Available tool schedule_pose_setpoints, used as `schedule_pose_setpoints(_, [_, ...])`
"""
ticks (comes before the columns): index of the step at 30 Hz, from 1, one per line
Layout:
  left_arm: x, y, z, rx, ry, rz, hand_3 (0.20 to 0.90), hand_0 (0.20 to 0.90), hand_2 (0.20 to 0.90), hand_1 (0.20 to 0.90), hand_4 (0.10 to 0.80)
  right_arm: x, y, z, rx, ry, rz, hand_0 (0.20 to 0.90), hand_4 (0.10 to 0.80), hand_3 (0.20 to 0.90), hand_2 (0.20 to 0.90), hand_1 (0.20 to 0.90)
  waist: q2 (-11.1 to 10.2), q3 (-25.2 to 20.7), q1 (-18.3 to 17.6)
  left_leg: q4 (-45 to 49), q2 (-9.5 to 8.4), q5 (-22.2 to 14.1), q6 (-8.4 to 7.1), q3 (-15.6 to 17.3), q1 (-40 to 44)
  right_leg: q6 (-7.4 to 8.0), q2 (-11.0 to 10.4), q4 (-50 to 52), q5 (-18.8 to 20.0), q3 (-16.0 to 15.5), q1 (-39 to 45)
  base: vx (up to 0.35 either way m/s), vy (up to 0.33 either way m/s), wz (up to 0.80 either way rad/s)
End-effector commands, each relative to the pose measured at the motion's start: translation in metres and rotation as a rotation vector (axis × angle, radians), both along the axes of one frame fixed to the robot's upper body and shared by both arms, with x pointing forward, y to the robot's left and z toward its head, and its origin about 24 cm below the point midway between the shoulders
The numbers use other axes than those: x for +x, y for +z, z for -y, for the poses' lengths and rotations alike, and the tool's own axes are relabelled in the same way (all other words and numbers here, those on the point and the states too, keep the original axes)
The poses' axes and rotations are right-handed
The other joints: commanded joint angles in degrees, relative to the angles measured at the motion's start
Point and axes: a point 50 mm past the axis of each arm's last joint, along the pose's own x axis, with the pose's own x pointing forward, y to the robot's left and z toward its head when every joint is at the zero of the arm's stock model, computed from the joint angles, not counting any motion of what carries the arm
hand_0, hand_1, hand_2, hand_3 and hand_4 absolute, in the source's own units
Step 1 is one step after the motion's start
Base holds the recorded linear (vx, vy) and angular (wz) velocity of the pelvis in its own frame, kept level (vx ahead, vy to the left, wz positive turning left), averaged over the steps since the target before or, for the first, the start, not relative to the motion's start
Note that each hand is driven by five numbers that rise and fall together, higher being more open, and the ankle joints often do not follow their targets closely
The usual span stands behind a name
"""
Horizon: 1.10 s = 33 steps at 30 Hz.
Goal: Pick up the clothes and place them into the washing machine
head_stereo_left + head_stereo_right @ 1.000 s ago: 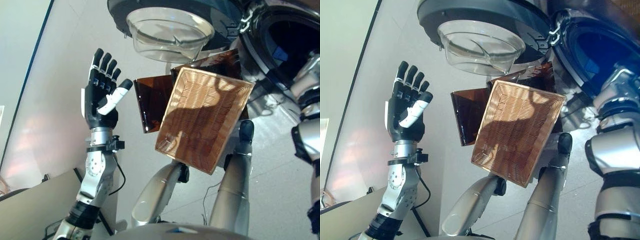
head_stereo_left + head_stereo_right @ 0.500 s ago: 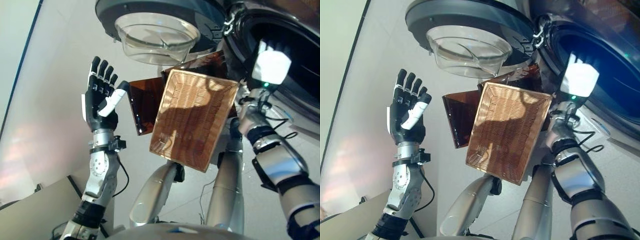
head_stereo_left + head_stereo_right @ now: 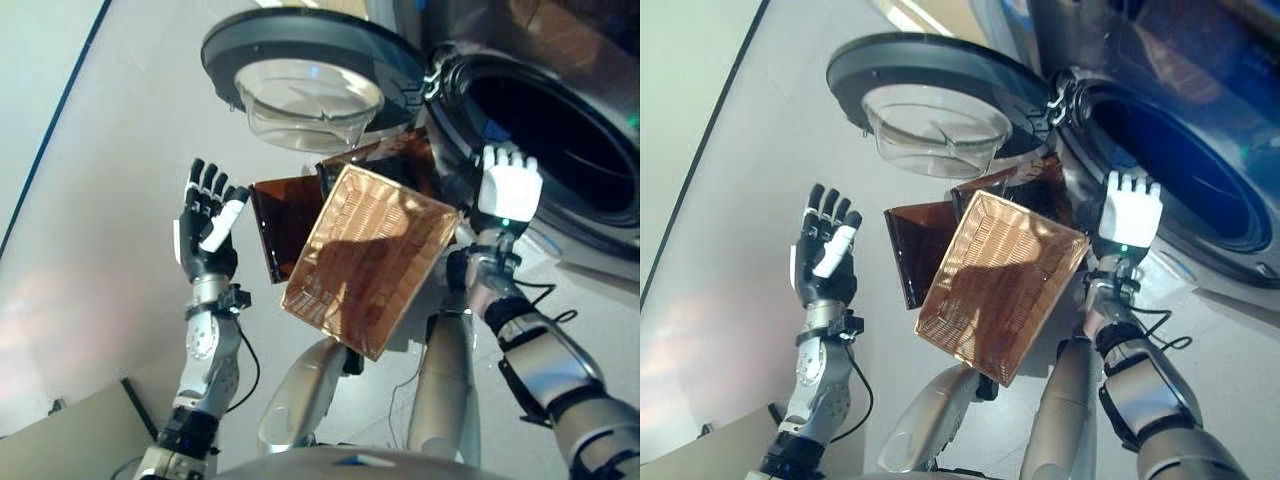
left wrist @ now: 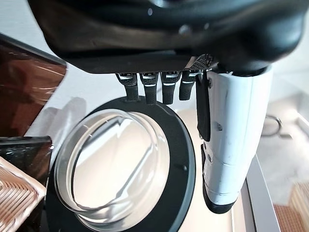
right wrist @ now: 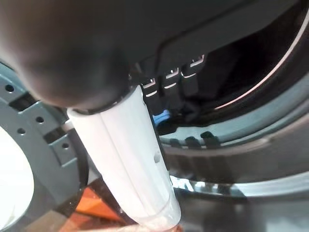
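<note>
1. The left robot hand is hovering raised over the bare floor, palm up, fingers straight and spread, holding nothing, well apart from the basket.
2. The right robot hand is hanging in front of the washing machine's open drum mouth, its fingers straight and empty, pointing at the dark opening.
3. The round door with its clear glass bowl is standing swung wide open, left of the drum mouth.
4. A woven wicker basket is sitting tilted between the two arms, showing nothing inside it, with brown translucent panels just behind it.
5. A patch of blue, possibly clothing, is showing deep inside the drum in the right wrist view; what it is cannot be told.
</note>
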Motion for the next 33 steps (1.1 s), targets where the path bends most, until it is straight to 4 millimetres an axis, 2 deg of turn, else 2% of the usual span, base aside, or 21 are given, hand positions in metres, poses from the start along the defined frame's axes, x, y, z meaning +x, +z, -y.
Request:
schedule_pose_setpoints(1, [-0.003, 0.014, -0.032, 0.009, 0.144, 0.117, 0.900, 0.900, 0.900, 0.900, 0.800, 0.001, -0.007, -0.023, 0.002, 0.118, 0.020, 0.900, 0.800, 0.900, 0.900, 0.900, -2.00, -3.92, 1.76, 4.26, -0.44, -4.73, -5.69, 1.03, -2.58, -2.69, 0.35, -6.77, -0.06, -1.34, 5.27, 0.083, -0.050, -0.06])
schedule_pose_setpoints(5, [-0.006, -0.016, -0.039, -0.018, 0.186, -0.019, 0.900, 0.900, 0.900, 0.900, 0.800, -0.024, -0.043, -0.022, 0.058, 0.118, -0.093, 0.900, 0.800, 0.900, 0.900, 0.900, -3.74, -4.86, 0.93, 4.10, 0.26, -5.65, -5.78, 0.81, 1.71, -2.23, 0.22, -9.43, 0.18, -2.73, 11.29, 0.099, -0.065, -0.08])
schedule_pose_setpoints(8, [-0.011, -0.036, -0.044, -0.011, 0.201, -0.108, 0.900, 0.900, 0.900, 0.900, 0.800, -0.048, -0.068, -0.014, 0.065, 0.106, -0.195, 0.900, 0.800, 0.900, 0.900, 0.900, -5.05, -6.00, 0.36, 3.69, 0.69, -6.16, -6.00, 0.16, 5.12, -1.92, 0.27, -11.39, 0.13, -3.92, 15.82, 0.120, -0.079, -0.02])
schedule_pose_setpoints(10, [-0.016, -0.055, -0.045, -0.027, 0.202, -0.191, 0.900, 0.900, 0.900, 0.900, 0.800, -0.063, -0.082, -0.008, 0.079, 0.089, -0.260, 0.900, 0.800, 0.900, 0.900, 0.900, -5.83, -6.83, 0.00, 3.45, 0.89, -6.47, -5.97, -0.19, 7.17, -1.77, 0.31, -12.33, 0.10, -4.39, 18.18, 0.143, -0.076, 0.01])
schedule_pose_setpoints(11, [-0.021, -0.072, -0.046, -0.038, 0.208, -0.266, 0.900, 0.900, 0.900, 0.900, 0.800, -0.078, -0.096, -0.002, 0.088, 0.065, -0.330, 0.900, 0.800, 0.900, 0.900, 0.900, -6.49, -7.86, -0.29, 3.10, 1.19, -6.74, -6.15, -0.33, 9.25, -1.62, 0.25, -13.33, 0.00, -4.96, 20.50, 0.119, -0.063, 0.05])
schedule_pose_setpoints(12, [-0.021, -0.072, -0.046, -0.038, 0.208, -0.266, 0.900, 0.900, 0.900, 0.900, 0.800, -0.078, -0.096, -0.002, 0.088, 0.065, -0.330, 0.900, 0.800, 0.900, 0.900, 0.900, -6.46, -7.72, -0.37, 3.04, 1.19, -6.73, -6.15, -0.40, 9.45, -1.62, 0.25, -13.46, 0.02, -5.04, 20.76, 0.113, -0.064, 0.05])
schedule_pose_setpoints(14, [-0.027, -0.091, -0.050, -0.045, 0.224, -0.361, 0.900, 0.900, 0.900, 0.900, 0.800, -0.093, -0.108, 0.004, 0.107, 0.028, -0.388, 0.900, 0.800, 0.900, 0.900, 0.900, -7.41, -8.72, -0.65, 2.80, 1.66, -6.91, -6.34, -0.50, 11.44, -1.55, 0.36, -14.32, -0.03, -5.44, 22.86, 0.086, -0.068, -0.07])
schedule_pose_setpoints(16, [-0.030, -0.100, -0.051, -0.043, 0.228, -0.406, 0.900, 0.900, 0.900, 0.900, 0.800, -0.105, -0.118, 0.004, 0.125, 0.014, -0.437, 0.900, 0.800, 0.900, 0.900, 0.900, -8.29, -9.89, -0.85, 2.36, 2.05, -7.16, -6.38, -0.74, 13.20, -1.48, 0.44, -15.38, 0.07, -5.59, 24.79, 0.094, -0.082, -0.03])
schedule_pose_setpoints(18, [-0.039, -0.117, -0.055, -0.045, 0.246, -0.499, 0.900, 0.900, 0.900, 0.900, 0.800, -0.113, -0.125, 0.003, 0.149, 0.006, -0.475, 0.900, 0.800, 0.900, 0.900, 0.900, -9.16, -11.10, -1.06, 1.84, 2.32, -7.27, -6.45, -0.62, 14.84, -1.37, 0.56, -16.46, 0.34, -5.74, 26.31, 0.096, -0.094, -0.01])
schedule_pose_setpoints(19, [-0.050, -0.134, -0.059, -0.041, 0.258, -0.594, 0.900, 0.900, 0.900, 0.900, 0.800, -0.121, -0.132, 0.001, 0.155, 0.009, -0.519, 0.900, 0.800, 0.900, 0.900, 0.900, -10.05, -12.42, -1.19, 1.10, 2.64, -7.22, -6.56, -0.29, 16.44, -1.27, 0.78, -17.73, 0.69, -5.81, 27.88, 0.090, -0.083, -0.06])
schedule_pose_setpoints(20, [-0.050, -0.134, -0.059, -0.042, 0.259, -0.593, 0.900, 0.900, 0.900, 0.900, 0.800, -0.121, -0.132, 0.001, 0.155, 0.010, -0.519, 0.900, 0.800, 0.900, 0.900, 0.900, -10.05, -12.31, -1.22, 1.03, 2.64, -7.21, -6.56, -0.30, 16.58, -1.27, 0.78, -17.82, 0.72, -5.83, 28.04, 0.112, -0.107, -0.08])
schedule_pose_setpoints(21, [-0.058, -0.144, -0.062, -0.031, 0.274, -0.660, 0.900, 0.900, 0.900, 0.900, 0.800, -0.126, -0.138, -0.003, 0.162, 0.024, -0.554, 0.900, 0.800, 0.900, 0.900, 0.900, -10.84, -13.67, -1.32, 0.35, 2.90, -7.21, -6.53, 0.01, 18.01, -1.12, 1.07, -18.78, 1.15, -5.61, 29.25, 0.057, -0.051, -0.08])
schedule_pose_setpoints(22, [-0.058, -0.144, -0.062, -0.031, 0.274, -0.660, 0.900, 0.900, 0.900, 0.900, 0.800, -0.126, -0.138, -0.003, 0.163, 0.024, -0.554, 0.900, 0.800, 0.900, 0.900, 0.900, -10.85, -13.64, -1.31, 0.31, 2.90, -7.20, -6.53, 0.02, 18.07, -1.12, 1.07, -18.83, 1.17, -5.61, 29.32, 0.088, -0.083, -0.13])
schedule_pose_setpoints(27, [-0.082, -0.168, -0.070, 0.023, 0.287, -0.844, 0.900, 0.900, 0.900, 0.900, 0.800, -0.143, -0.155, -0.016, 0.223, 0.044, -0.639, 0.900, 0.800, 0.900, 0.900, 0.900, -12.44, -16.64, -1.70, -0.79, 3.58, -7.63, -6.69, 0.49, 21.49, -0.93, 1.58, -20.69, 1.58, -5.61, 32.88, 0.084, -0.068, -0.07])
schedule_pose_setpoints(33, [-0.098, -0.181, -0.073, 0.044, 0.310, -0.963, 0.900, 0.900, 0.900, 0.900, 0.800, -0.164, -0.168, -0.023, 0.270, 0.046, -0.718, 0.900, 0.800, 0.900, 0.900, 0.900, -13.89, -19.22, -2.43, -0.79, 3.92, -8.37, -6.86, -0.22, 24.50, -1.07, 2.01, -21.15, 0.94, -6.60, 36.84, 0.067, -0.057, 0.00])
